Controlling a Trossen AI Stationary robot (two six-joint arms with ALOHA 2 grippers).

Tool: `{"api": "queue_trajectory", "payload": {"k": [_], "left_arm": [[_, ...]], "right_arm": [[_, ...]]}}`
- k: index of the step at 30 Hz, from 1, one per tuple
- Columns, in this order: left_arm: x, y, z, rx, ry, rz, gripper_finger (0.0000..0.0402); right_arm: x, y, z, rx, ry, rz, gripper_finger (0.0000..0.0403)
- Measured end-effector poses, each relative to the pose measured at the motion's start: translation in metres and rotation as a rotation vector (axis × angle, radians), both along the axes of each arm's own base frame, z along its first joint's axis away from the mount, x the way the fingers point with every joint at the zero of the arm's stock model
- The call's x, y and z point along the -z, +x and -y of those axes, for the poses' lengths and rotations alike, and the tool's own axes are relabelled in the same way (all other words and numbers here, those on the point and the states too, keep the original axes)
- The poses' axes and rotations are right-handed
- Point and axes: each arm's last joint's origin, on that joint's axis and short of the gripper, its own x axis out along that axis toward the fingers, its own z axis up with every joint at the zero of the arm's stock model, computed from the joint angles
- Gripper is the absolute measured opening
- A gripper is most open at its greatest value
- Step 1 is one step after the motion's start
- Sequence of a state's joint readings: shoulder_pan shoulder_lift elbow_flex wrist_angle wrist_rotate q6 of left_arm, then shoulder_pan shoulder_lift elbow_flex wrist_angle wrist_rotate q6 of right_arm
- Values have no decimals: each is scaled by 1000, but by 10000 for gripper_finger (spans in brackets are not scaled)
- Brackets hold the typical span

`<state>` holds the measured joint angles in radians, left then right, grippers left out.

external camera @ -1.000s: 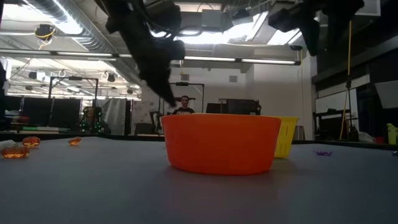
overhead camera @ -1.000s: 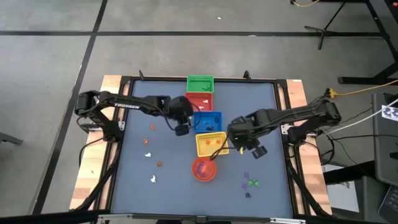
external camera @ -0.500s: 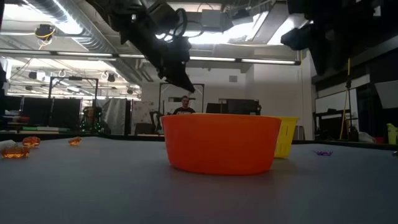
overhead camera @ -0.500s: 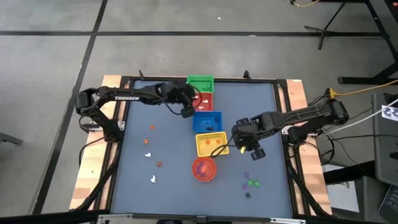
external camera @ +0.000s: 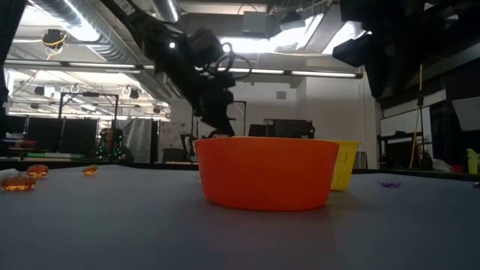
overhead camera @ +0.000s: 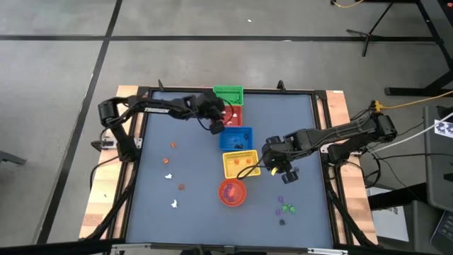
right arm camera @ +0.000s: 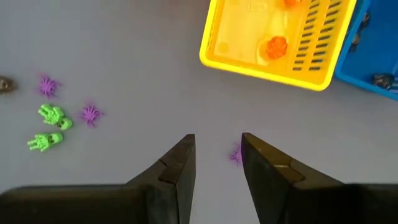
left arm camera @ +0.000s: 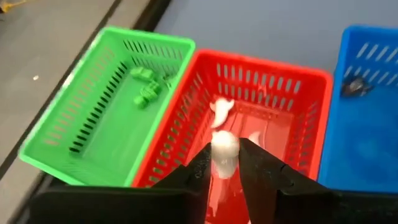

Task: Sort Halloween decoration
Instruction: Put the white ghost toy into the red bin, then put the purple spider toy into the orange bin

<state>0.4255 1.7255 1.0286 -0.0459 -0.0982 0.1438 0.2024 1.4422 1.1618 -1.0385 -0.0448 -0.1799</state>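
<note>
Left gripper pinching white trinket over red basket; right gripper spread, empty

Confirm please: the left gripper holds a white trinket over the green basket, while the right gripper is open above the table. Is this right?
Not quite. The left gripper holds the white trinket over the red basket, not the green basket, as the left wrist view shows. The right gripper is open above the table.

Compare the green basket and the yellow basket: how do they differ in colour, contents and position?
The green basket holds green trinkets; the yellow basket holds orange ones. Green sits at the row's far end beside the red basket; yellow sits at the near end beside the blue. Both are slotted plastic rectangles.
</note>
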Motion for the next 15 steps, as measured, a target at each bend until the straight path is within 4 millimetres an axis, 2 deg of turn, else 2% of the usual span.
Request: {"api": "queue_trajectory", "payload": {"k": [6, 15], "left_arm": [[18, 4, -2, 0, -18, -40, 110], [21, 6, 0, 6, -22, -49, 155]], "right_arm": [[0, 1, 0, 0, 2, 6, 127], [-1, 3, 0, 2, -2, 36, 127]]}}
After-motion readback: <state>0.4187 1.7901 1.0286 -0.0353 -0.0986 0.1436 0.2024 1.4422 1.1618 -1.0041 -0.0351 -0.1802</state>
